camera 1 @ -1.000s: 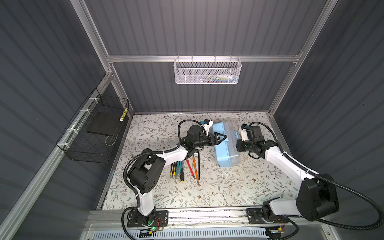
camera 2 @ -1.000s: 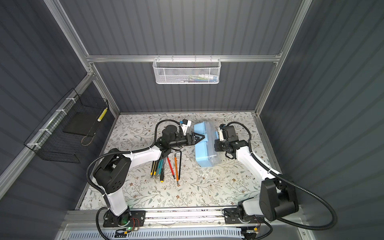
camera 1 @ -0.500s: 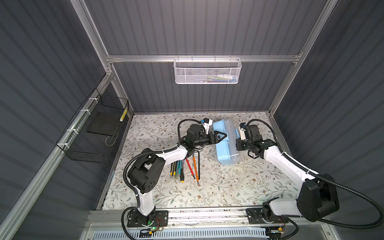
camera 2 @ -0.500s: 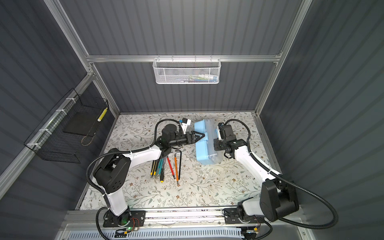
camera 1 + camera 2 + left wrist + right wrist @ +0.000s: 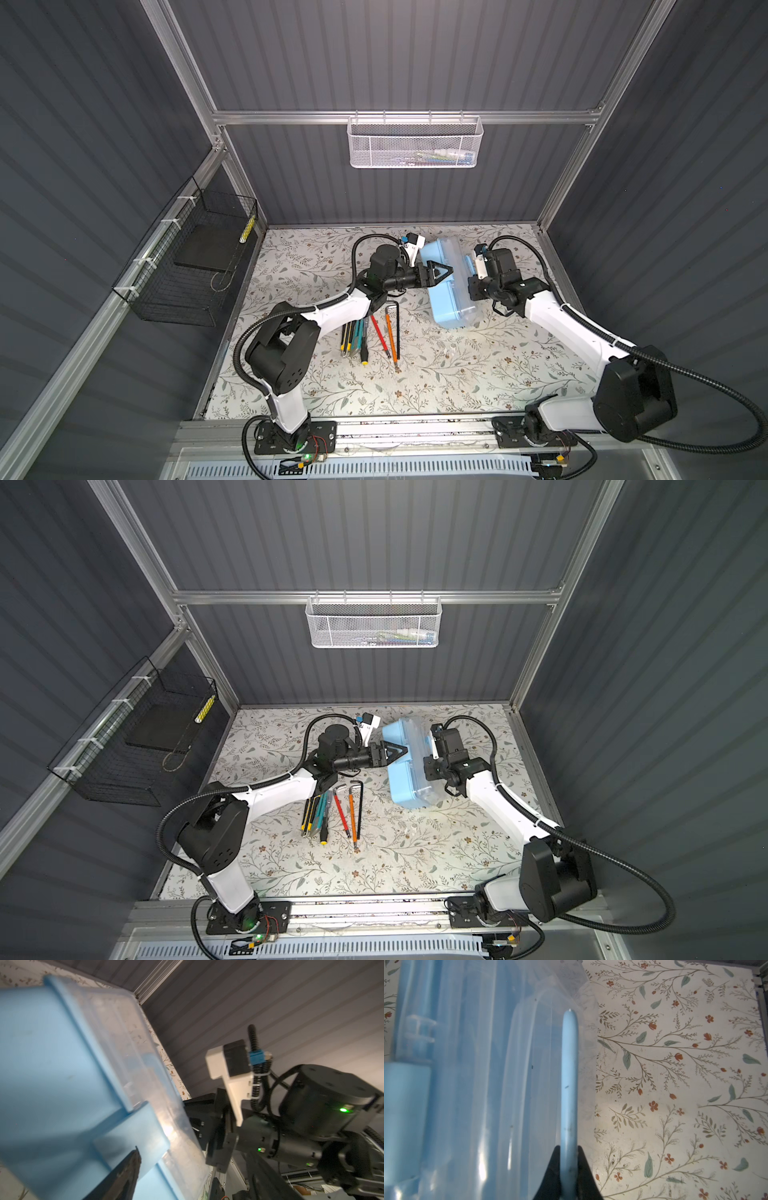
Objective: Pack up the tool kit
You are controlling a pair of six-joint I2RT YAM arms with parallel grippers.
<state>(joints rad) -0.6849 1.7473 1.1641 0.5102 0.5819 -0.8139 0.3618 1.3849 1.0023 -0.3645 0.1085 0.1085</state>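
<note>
The tool kit (image 5: 448,297) (image 5: 402,779) is a light-blue box with a clear lid, tipped up on its edge on the floral mat, lid turned to the right. My right gripper (image 5: 569,1159) (image 5: 473,286) is shut on its pale-blue handle (image 5: 569,1084). My left gripper (image 5: 444,271) (image 5: 397,752) is open against the blue side of the box. In the left wrist view one finger (image 5: 124,1176) lies just beside the blue latch (image 5: 135,1132); the other finger is in view to the right, clear of the box.
Screwdrivers, hex keys and a utility knife (image 5: 374,332) (image 5: 334,812) lie in a row on the mat, left of the box. A white mesh basket (image 5: 415,143) hangs on the back wall. On the left wall hangs a black wire basket (image 5: 191,257).
My right gripper has shifted slightly left with the handle, and the box stands a little more upright. My left gripper has risen a little beside the box's blue side.
</note>
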